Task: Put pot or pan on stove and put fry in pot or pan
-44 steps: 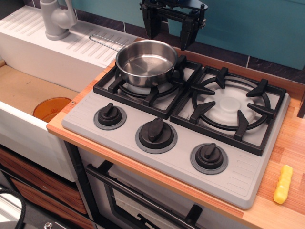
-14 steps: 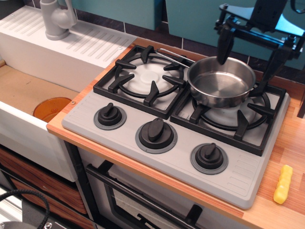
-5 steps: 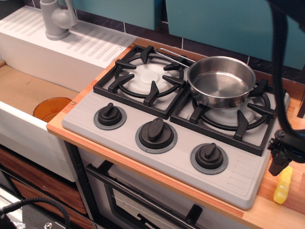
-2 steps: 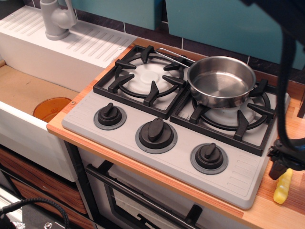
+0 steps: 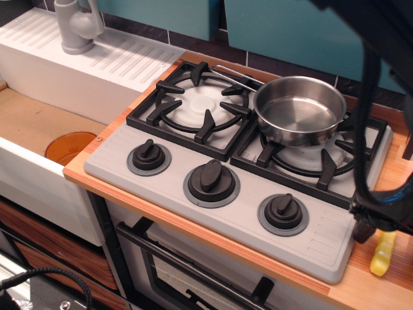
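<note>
While it sat a little higher and further right a moment ago, the end effector (image 5: 376, 223) has now dropped lower over the yellow fry (image 5: 382, 253), covering its upper end; whether it is released or clenched cannot be told, since the fingers run off the edge. That fry lies on the wooden bench (image 5: 393, 284) just right of the grey stove (image 5: 226, 213), unmoved. On the right burner sits the steel saucepan (image 5: 300, 110), its place unchanged, empty, wire handle reaching toward the left burner.
</note>
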`<state>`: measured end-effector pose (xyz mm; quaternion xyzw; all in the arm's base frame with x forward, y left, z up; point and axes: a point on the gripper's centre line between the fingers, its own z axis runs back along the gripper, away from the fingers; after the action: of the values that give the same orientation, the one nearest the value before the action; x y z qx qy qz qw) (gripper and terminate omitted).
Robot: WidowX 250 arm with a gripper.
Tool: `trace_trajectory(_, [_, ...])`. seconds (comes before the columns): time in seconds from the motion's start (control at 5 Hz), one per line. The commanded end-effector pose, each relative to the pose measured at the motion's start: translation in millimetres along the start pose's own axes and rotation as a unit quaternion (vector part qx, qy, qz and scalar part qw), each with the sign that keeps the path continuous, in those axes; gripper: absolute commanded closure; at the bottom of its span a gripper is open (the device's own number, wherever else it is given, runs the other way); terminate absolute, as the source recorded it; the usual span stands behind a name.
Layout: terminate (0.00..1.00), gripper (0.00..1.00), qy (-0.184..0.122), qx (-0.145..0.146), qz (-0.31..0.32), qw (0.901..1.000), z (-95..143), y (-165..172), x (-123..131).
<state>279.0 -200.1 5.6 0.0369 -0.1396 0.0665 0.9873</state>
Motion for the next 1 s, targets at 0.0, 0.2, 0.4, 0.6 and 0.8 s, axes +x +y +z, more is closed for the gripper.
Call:
trace_trajectory(0.0, [0.0,0.0,-0.018,-0.014,0.007,0.9997,-6,2,2])
trace_trajectory(0.2, [0.0,1.0,-0.017,-0.013,0.013,0.9997,-10,1,-2])
trace_trajectory(0.4, [0.0,1.0,-0.014,-0.014,0.016,0.9997,-7,4,-5])
trace_trajectory(0.6, [0.0,1.0,-0.005,-0.02,0.018,0.9996,0,7,-5])
trace_trajectory(0.8, [0.0,1.0,0.003,-0.038,0.021,0.999,15,11,-4])
